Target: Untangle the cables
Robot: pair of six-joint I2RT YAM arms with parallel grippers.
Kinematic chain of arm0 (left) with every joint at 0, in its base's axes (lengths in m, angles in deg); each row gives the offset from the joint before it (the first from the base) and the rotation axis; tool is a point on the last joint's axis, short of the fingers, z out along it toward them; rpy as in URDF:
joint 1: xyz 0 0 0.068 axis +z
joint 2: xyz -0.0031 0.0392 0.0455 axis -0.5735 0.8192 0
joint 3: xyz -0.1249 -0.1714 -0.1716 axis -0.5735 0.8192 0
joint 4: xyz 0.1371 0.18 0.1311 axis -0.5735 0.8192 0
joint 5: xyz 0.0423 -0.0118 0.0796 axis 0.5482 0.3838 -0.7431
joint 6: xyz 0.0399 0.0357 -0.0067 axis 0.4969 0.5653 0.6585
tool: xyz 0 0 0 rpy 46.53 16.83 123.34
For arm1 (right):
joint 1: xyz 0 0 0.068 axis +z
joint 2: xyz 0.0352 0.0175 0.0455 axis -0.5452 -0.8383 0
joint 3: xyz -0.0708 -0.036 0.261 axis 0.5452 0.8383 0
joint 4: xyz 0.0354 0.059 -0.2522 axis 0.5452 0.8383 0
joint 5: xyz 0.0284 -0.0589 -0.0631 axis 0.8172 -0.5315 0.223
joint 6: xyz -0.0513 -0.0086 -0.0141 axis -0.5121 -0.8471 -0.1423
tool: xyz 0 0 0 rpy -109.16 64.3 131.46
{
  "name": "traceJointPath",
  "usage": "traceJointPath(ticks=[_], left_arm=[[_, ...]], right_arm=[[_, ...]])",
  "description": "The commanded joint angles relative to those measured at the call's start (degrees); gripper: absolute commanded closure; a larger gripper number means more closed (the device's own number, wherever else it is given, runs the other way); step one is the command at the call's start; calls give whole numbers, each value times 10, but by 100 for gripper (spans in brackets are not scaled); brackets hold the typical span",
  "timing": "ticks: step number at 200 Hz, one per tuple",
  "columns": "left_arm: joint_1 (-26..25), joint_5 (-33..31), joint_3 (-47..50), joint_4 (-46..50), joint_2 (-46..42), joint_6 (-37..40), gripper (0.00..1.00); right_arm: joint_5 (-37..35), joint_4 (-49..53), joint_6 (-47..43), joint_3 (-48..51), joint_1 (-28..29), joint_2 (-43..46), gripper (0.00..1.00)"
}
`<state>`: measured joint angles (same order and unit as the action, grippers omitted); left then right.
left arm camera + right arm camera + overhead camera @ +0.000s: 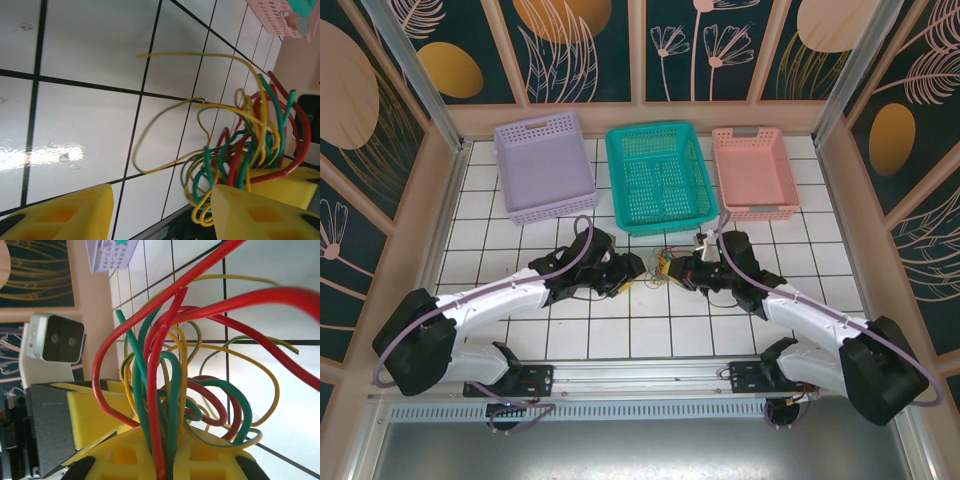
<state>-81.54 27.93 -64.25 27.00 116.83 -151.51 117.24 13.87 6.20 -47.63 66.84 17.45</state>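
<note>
The cables (663, 266) are a knot of red, green and yellow wires at the middle of the tiled table, between the two arms. My right gripper (684, 270) is shut on the cables: in the right wrist view a red and a green strand run down between its yellow fingers (125, 457), and the cables (170, 370) loop above them. My left gripper (628, 272) is open. In the left wrist view its yellow fingers (65, 215) stand wide apart, with the cables (240, 150) bunched against the right-hand finger and a thin yellow-green loop reaching left over the tiles.
Three baskets stand at the back of the table: lilac (510, 160), teal (620, 180) and pink (725, 170). Wooden walls close in both sides. Tiles lie bare in front of and beside the knot.
</note>
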Motion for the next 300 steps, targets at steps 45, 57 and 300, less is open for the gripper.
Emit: traceJointPath(ticks=[45, 57, 300], left_arm=[[3, 55, -3, -112, 33, -25, 46], [2, 66, -4, -123, 48, -33, 48], [16, -7, 34, -101, -27, 89, 100]], right_arm=[[69, -56, -5, -30, -3, -26, 100], [75, -85, 17, -24, -3, -27, 100], [53, 138, 37, -37, -62, 42, 67]])
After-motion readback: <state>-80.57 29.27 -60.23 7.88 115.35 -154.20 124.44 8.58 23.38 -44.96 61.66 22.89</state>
